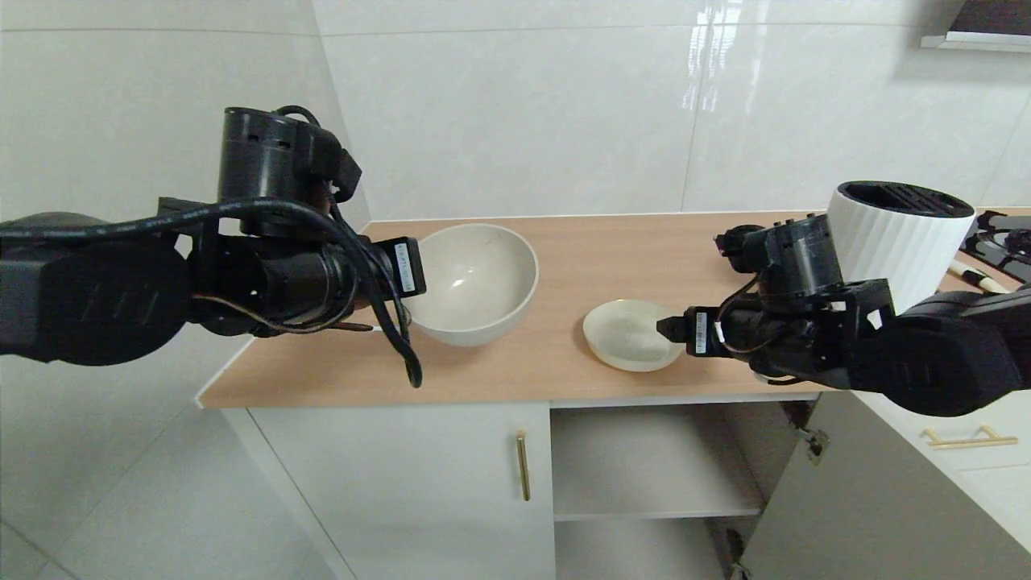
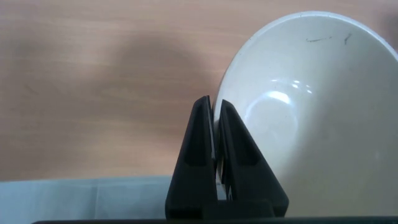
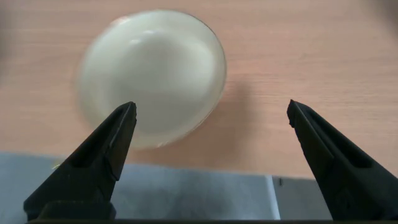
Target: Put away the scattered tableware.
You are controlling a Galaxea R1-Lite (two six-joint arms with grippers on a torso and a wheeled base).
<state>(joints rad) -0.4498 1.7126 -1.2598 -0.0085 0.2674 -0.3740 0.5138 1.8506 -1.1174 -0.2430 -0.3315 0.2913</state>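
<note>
A large white bowl (image 1: pixel 475 282) sits on the wooden counter (image 1: pixel 580 258) near its left end. My left gripper (image 1: pixel 415 278) is at the bowl's left rim; in the left wrist view the gripper (image 2: pixel 214 115) is shut on the thin rim of the bowl (image 2: pixel 311 118). A small pale plate (image 1: pixel 632 334) lies near the counter's front edge. My right gripper (image 1: pixel 667 327) hangs just over the plate's right side. In the right wrist view it (image 3: pixel 211 115) stands wide open, empty, with the plate (image 3: pixel 152 78) below and slightly off to one side.
A white ribbed container (image 1: pixel 898 234) stands at the back right beside a stove (image 1: pixel 1003 242). Under the counter a cabinet compartment (image 1: pixel 644 459) is open, its door (image 1: pixel 854 507) swung out to the right. A closed door with a gold handle (image 1: pixel 522 465) is to its left.
</note>
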